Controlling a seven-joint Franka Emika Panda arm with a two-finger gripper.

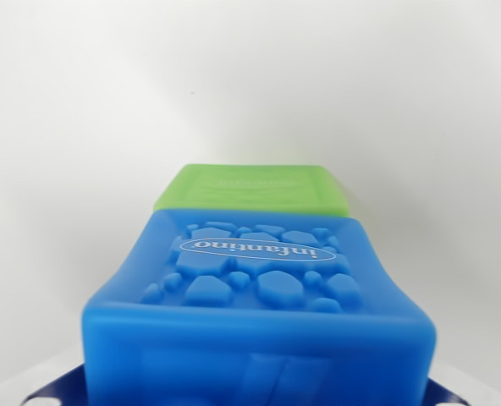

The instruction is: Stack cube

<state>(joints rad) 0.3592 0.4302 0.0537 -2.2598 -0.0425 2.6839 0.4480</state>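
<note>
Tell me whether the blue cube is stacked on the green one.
Cannot tell: the blue cube overlaps the green cube behind it, contact hidden.

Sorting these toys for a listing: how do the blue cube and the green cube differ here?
The blue cube fills the foreground of the wrist view, while the green cube lies behind it, mostly hidden. The blue cube's top shows raised pebble shapes around a white oval logo; the green cube's visible face is flatter, with only a faint embossed mark. The blue cube looks far larger, probably only because it is nearer. Both look like soft, rounded-edge blocks on a white surface.
</note>
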